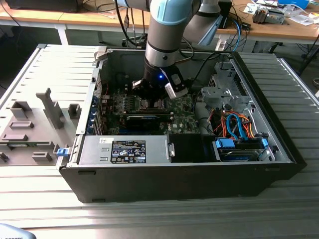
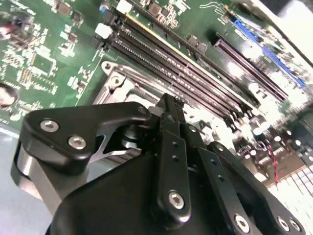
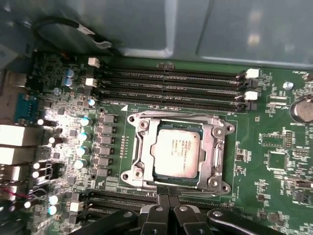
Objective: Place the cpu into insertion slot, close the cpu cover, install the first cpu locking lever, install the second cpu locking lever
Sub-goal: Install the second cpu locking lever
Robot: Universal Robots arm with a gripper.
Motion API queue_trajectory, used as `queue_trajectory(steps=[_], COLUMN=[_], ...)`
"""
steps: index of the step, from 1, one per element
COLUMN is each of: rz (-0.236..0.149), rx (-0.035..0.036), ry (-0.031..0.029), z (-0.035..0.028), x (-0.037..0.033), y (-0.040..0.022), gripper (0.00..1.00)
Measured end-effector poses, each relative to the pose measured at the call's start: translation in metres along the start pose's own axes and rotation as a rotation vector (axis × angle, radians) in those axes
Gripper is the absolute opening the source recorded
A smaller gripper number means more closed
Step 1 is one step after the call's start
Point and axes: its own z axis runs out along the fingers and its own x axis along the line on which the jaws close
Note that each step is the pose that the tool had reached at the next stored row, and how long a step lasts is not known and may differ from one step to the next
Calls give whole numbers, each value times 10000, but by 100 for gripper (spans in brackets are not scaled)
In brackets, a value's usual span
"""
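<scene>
Pale silver-grey square cpu (image 3: 177,152) is seated in the silvery-rimmed square insertion slot (image 3: 219,147), with the thin silver frame cpu cover (image 3: 176,120) down around it, just below the long black memory slots (image 3: 171,93). Black two-finger gripper (image 3: 168,203) sits at the slot's near edge, fingers together, holding nothing. Looks like the lever step; next move needs a clean hook onto a locking lever.
</scene>
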Motion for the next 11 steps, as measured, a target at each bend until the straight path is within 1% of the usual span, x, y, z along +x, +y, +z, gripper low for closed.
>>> queue_trajectory(steps=[1,2,3,11], rz=[0,0,0,1], rx=[-1,0,-2,-1], ry=[0,1,-1,0], z=[-70,-114,-124,-126], x=[5,9,9,10], y=[7,11,13,13], gripper=[11,11,11,11])
